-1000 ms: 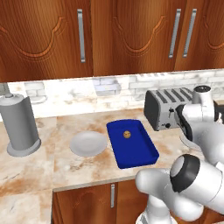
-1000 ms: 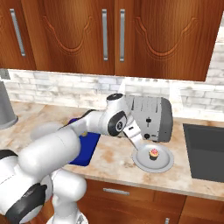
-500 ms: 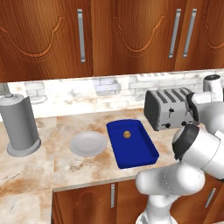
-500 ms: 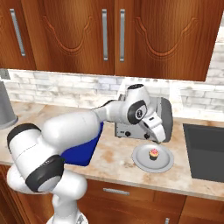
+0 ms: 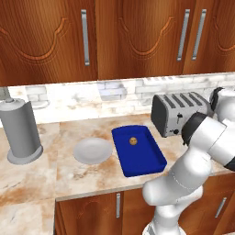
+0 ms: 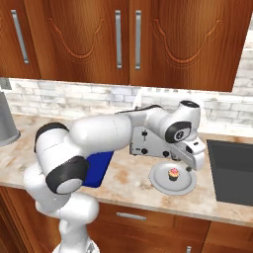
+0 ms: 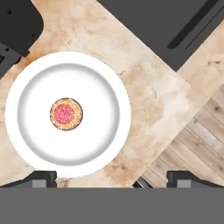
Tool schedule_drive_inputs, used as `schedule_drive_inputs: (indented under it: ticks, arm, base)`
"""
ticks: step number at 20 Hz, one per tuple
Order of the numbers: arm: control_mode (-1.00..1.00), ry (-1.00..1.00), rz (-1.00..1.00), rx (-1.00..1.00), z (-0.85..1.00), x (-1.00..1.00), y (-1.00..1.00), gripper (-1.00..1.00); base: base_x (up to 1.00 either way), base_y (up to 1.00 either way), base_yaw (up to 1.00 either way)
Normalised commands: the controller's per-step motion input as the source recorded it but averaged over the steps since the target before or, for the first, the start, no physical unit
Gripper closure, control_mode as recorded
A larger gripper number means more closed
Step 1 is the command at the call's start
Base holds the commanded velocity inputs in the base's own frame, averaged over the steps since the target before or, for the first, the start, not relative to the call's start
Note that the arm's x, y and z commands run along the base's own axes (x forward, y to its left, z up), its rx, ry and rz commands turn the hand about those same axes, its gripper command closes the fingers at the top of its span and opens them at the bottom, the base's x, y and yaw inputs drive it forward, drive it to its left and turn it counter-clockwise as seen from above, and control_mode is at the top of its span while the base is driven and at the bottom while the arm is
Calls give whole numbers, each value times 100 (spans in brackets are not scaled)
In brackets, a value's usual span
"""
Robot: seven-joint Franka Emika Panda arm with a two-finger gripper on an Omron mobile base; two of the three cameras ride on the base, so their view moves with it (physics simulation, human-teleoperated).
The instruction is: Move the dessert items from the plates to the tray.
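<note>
Hovering wide open, the gripper (image 7: 111, 179) faces one cupcake (image 7: 66, 114); two plates (image 5: 93, 150), one tray (image 5: 138, 150).

the arm reaches forward and right from its base, elbow bent, the forearm running level and the wrist turned down so the hand looks straight down. the gripper (image 7: 111, 178) hangs in the air with its jaws spread wide and nothing between them. both dark fingertips (image 7: 41, 178) stand well apart, touching nothing. in the right base view the gripper (image 6: 193, 157) sits below the wrist.
</note>
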Motion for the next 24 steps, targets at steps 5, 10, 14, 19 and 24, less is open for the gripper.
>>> schedule_drive_inputs:
  ticks: [5,10,14,19,24]
  arm:
    - [-100,0,3,31,-29,5,1,-100]
    - [-100,0,0,3,-3,0,4,-100]
    - [-100,0,0,0,-18,9,35,-100]
    - [-100,-2,0,0,-15,37,11,-100]
    - [-100,-1,0,-3,-35,30,18,-100]
  base:
    - [0,0,0]
    - [0,0,0]
    - [0,0,0]
    - [0,0,0]
    - [0,0,0]
